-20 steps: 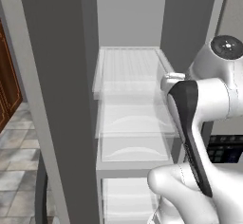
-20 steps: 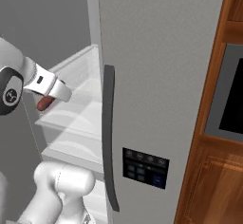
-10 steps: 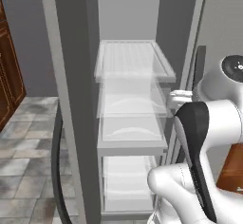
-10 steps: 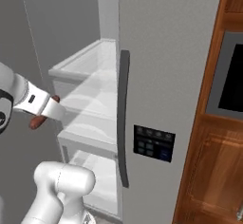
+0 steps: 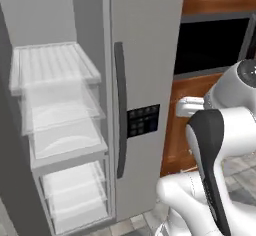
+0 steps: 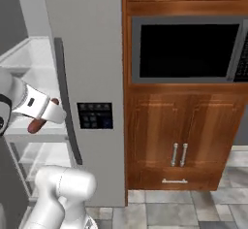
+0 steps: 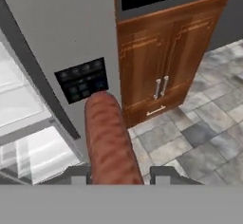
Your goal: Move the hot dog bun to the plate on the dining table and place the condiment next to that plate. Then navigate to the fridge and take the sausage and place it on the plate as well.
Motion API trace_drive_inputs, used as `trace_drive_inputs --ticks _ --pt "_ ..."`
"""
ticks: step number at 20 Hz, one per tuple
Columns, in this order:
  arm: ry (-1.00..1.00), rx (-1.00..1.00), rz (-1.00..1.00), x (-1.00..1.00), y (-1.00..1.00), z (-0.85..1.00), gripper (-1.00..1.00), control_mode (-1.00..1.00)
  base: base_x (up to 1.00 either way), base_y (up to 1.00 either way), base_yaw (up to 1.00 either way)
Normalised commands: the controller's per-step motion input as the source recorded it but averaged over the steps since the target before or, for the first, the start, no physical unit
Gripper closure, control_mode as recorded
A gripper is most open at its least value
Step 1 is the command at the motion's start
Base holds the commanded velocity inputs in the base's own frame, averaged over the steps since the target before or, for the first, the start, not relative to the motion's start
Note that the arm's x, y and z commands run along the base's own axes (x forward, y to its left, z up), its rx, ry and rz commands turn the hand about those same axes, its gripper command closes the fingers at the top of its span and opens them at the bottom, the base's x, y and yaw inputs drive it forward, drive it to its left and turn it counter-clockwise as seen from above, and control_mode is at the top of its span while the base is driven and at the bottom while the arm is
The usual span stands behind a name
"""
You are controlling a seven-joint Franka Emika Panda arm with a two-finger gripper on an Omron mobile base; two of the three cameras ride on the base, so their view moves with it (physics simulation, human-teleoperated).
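So the end effector [image 7: 116, 174] is clamped on the sausage [image 7: 110, 142], one dark finger on each side of it at the bottom of the hand view, and the reddish-brown cylinder sticks straight out along the hand toward the fridge [image 7: 61, 38]. From the right base view you can see the sausage [image 6: 38, 122] poking out under the white hand, up in the air in front of the fridge [image 6: 92, 53], just left of its long dark vertical handle [image 6: 67, 106] and not touching any shelf. Next to that handle on the grey door is a small dark control panel [image 6: 95, 115], and the hand view has the sausage tip lined up right below that same panel [image 7: 83, 80]. The left base view shows the fridge [image 5: 145, 55] compartment standing open with white translucent shelves [image 5: 55, 70] stacked inside. To the right of the fridge there's a reddish-brown wood cabinet [image 6: 184, 136] with two metal door handles, and a black built-in oven window [image 6: 186, 51] above it. Grey stone floor tiles [image 7: 199, 137] run underneath.
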Motion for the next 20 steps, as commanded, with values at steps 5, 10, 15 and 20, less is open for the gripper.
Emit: trace_drive_inputs --ticks 5,10,15,20 --pt "0.00 0.00 0.00 0.00 0.00 0.00 1.00 1.00 0.14 -0.90 -0.81" --pt "0.00 0.00 0.00 0.00 0.00 0.00 1.00 1.00 0.16 -1.00 -0.73" --pt "0.00 0.00 0.00 0.00 0.00 0.00 1.00 1.00 0.43 -0.98 -0.67" --pt "0.00 0.00 0.00 0.00 0.00 0.00 1.00 1.00 0.87 -0.83 -0.56"
